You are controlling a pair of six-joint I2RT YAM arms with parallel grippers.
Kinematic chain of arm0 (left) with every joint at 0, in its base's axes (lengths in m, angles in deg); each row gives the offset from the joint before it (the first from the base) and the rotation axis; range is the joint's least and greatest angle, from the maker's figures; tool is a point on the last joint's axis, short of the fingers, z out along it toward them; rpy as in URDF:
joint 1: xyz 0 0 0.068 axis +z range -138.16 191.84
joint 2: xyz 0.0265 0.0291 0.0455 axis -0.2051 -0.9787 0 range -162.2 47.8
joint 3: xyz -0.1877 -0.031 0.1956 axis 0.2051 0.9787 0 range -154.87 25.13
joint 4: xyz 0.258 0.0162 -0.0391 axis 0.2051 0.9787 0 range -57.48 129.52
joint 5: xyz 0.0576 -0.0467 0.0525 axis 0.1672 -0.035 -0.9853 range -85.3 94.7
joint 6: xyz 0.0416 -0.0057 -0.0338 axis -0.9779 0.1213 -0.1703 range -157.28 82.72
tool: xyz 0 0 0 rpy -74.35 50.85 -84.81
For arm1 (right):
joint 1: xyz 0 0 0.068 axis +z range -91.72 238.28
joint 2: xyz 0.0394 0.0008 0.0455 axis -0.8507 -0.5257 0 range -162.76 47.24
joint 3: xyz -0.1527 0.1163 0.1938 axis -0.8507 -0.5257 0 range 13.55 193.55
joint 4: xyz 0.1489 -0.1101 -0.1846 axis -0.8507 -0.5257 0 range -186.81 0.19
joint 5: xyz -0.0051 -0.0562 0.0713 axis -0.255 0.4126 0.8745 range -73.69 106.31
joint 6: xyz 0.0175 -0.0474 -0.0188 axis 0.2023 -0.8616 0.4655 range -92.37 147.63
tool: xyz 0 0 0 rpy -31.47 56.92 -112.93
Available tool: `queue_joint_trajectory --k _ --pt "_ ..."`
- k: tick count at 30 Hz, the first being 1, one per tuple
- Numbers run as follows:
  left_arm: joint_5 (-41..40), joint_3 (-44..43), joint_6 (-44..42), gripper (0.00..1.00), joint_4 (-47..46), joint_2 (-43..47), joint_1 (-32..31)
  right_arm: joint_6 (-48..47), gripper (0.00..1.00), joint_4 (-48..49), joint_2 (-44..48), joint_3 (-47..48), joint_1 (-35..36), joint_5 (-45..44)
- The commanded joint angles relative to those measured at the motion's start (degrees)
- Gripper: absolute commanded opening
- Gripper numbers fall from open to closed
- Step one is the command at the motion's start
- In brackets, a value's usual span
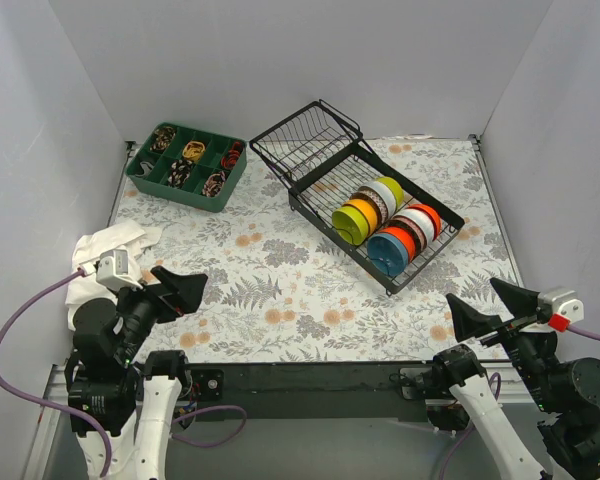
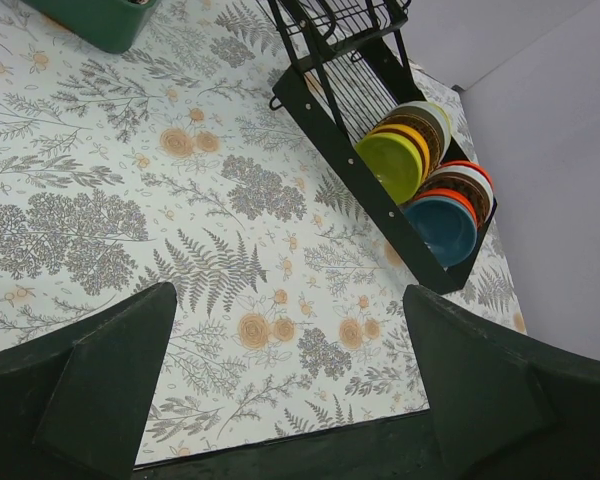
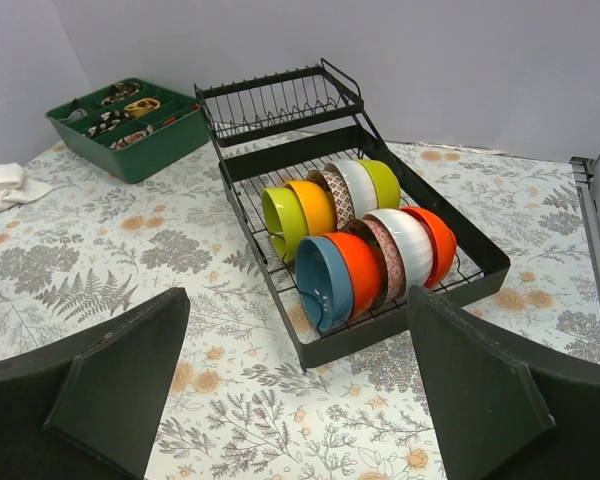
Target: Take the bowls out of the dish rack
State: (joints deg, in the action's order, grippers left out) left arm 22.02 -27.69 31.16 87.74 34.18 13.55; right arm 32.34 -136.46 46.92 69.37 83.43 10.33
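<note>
— Where do the end effectors stand?
— The left end effector (image 1: 185, 292) is spread wide and holds nothing, above the floral desk (image 1: 280, 300) at 8 o'clock. The right end effector (image 1: 488, 308) is also wide and empty, at 4 o'clock.
— And the bowls?
— On edge in the black dish rack (image 3: 410, 318) at 1 o'clock, in two rows. A blue bowl (image 3: 320, 285) fronts one, a lime bowl (image 3: 280, 220) the other.
— Anything else?
— A green compartment tray (image 1: 185, 165) at 11 o'clock, and a white cloth (image 1: 105, 250) at 9.
</note>
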Motion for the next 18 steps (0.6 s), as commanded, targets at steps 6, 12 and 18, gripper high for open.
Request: queue_joint_trajectory --k 6,12,18 --pt "1.7 1.6 -1.3 0.98 -0.8 -2.6 0.3 -0.3 0.99 -0.2 -4.4 1.3 0.2 1.0" --pt "2.5 2.5 -1.4 0.98 -2.1 -4.6 0.3 -2.2 0.99 -0.1 -9.8 1.6 0.3 4.9" --pt "3.2 3.4 -1.8 0.98 -4.2 -9.2 0.2 -1.9 0.99 -0.2 -19.1 1.5 0.3 6.7"
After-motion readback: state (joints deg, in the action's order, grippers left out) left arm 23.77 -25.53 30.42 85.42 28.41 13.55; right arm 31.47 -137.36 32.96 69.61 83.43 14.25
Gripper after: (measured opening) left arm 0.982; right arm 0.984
